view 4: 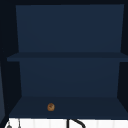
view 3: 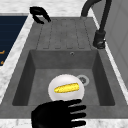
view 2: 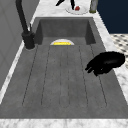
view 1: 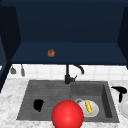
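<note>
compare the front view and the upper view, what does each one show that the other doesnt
The front view alone shows the sink, a white plate in its basin with a yellow corn cob on it, a red ball at the sink's front edge, the left hand over the drainboard and the right hand over the counter at the right. The upper view alone shows a second, higher shelf in the dark blue cabinet. Both share the lower shelf with a small brown object on it, and the black faucet.
</note>
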Tool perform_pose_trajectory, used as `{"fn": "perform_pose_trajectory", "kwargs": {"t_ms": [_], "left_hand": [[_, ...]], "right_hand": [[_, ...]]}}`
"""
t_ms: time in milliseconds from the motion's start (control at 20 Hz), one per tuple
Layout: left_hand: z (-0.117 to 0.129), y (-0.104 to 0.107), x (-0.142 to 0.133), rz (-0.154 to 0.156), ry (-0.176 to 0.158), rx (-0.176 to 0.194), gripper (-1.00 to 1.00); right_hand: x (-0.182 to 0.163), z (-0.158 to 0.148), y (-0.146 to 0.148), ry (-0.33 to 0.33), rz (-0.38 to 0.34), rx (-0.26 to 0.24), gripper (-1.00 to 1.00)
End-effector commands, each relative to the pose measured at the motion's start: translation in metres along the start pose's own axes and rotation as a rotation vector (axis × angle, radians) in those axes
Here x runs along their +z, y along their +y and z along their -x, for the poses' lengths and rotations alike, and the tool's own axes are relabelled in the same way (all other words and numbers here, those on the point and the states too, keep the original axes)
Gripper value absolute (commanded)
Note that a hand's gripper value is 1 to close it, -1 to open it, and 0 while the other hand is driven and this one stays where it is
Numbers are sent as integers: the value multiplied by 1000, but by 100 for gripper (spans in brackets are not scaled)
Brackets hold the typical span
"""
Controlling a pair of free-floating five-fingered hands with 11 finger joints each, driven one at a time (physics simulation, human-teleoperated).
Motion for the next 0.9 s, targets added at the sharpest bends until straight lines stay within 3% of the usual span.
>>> {"fn": "perform_pose_trajectory", "kwargs": {"t_ms": [0, 850], "left_hand": [[0, 0, 0, 0, 0, 0, 0], [0, 0, 0, 0, 0, 0, 0]], "right_hand": [[17, 26, 0, 13, -8, -5, -100], [80, 121, 11, -11, 32, -24, -100]]}}
